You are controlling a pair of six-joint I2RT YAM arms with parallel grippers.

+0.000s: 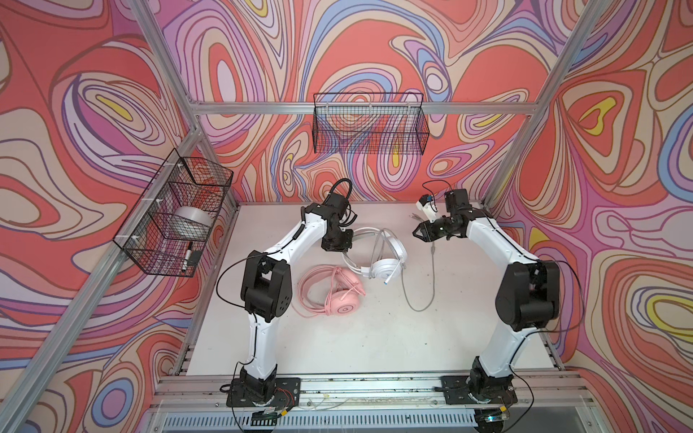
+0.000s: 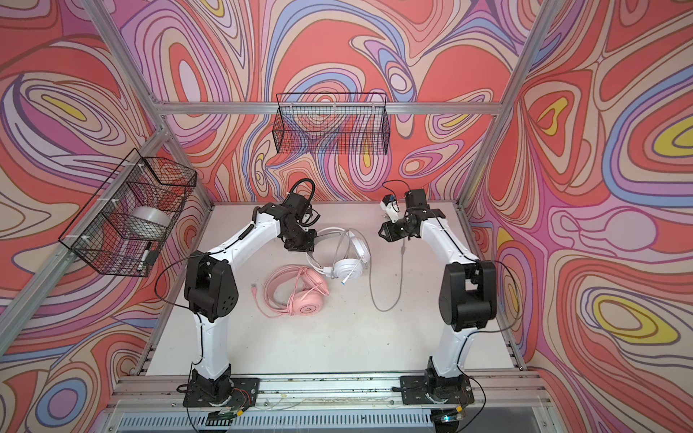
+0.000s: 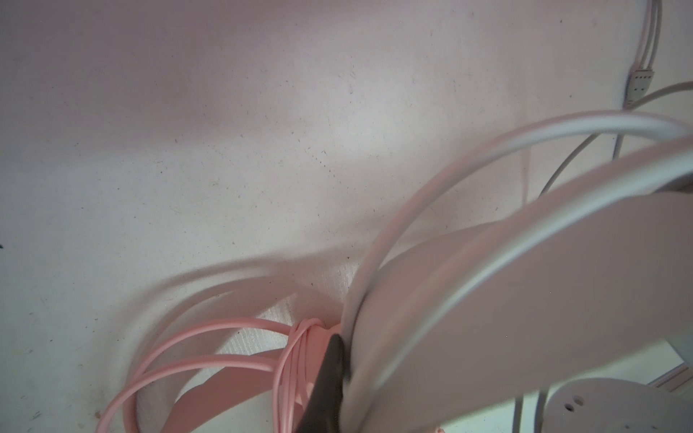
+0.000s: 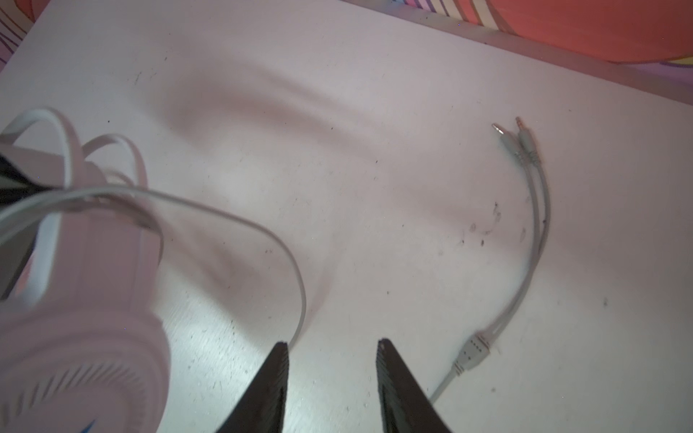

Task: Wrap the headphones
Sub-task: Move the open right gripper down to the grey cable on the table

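Front headset (image 1: 345,308) left of and before rear headset (image 1: 386,268); the rear one's cable (image 1: 417,310) trails right on table (image 1: 375,345)

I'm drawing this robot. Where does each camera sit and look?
Top views: high in front, looking down at the table; left arm, right arm, pink headset and white headset show.
Left wrist: behind the left gripper, seeing one dark finger, the white headband, pink cable.
Right wrist: behind the open right gripper, seeing both fingers, table, grey-white cable and plugs.
Both wrist views share the white headset.
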